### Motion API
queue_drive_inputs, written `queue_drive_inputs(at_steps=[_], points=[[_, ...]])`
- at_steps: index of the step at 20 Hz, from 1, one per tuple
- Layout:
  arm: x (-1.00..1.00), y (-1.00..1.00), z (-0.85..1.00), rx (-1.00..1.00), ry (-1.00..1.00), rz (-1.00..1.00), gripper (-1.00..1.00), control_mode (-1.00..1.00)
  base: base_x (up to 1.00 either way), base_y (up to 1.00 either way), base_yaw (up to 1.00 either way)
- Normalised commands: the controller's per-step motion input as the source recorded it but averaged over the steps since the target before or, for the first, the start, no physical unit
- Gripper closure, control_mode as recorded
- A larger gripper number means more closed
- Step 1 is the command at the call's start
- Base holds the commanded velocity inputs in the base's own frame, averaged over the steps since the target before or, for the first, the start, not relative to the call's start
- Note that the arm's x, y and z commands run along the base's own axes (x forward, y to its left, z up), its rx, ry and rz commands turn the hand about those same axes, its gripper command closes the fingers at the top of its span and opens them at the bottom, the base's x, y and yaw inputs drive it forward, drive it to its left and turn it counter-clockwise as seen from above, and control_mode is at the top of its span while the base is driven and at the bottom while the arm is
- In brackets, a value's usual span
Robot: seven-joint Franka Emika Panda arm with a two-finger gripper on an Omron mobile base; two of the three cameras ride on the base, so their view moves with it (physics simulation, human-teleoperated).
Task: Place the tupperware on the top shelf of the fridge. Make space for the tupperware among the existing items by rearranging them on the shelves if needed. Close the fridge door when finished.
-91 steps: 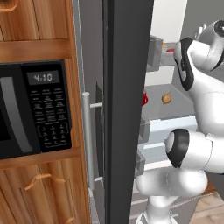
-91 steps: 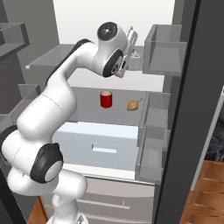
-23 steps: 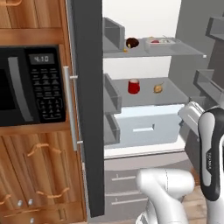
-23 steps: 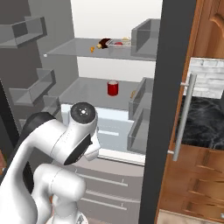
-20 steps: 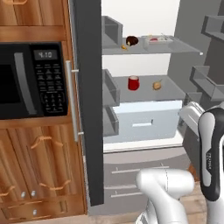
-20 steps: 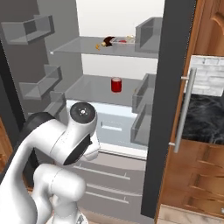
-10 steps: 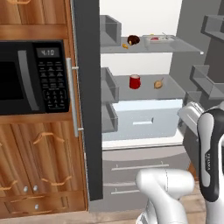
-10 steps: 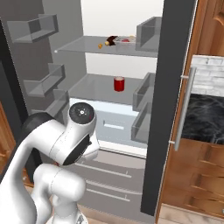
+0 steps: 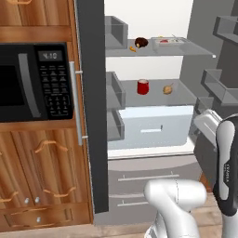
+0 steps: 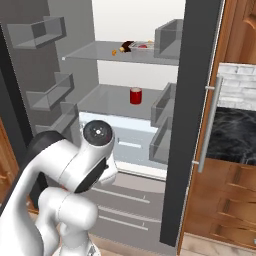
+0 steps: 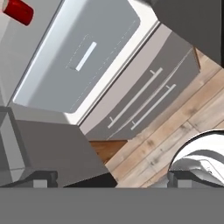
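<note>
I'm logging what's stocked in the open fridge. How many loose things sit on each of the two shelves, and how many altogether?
Top shelf: 3, a dark round item, a small orange piece and the tupperware.
Lower shelf: 2, a red can and a brownish onion-like item.
Total: 5.

The white robot arm (image 10: pixel 75 170) pulled back and folded down low, away from the top shelf (image 9: pixel 160 49); meanwhile the base backed off.

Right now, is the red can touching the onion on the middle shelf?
Apart. The left base view shows bare shelf between the red can and the onion.
</note>
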Motion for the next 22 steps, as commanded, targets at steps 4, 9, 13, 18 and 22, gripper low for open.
queue_drive_inputs(at_steps=[4,9,13,18,22], points=[[-0.01,0.2,0.0,-0.03,0.0,0.04,-1.0,-1.0,0.0,0.0,0.0],[-0.19,0.28,0.0,-0.07,-0.04,0.14,-1.0,-1.0,0.0,0.0,0.0],[-0.22,0.62,0.03,-0.21,-0.03,0.21,-1.0,-1.0,0.0,0.0,0.0],[-0.13,0.98,0.0,-0.36,-0.01,0.22,-1.0,-1.0,0.0,0.0,0.0],[-0.17,0.97,0.0,-0.39,-0.01,0.22,-1.0,-1.0,0.0,0.0,0.0]])
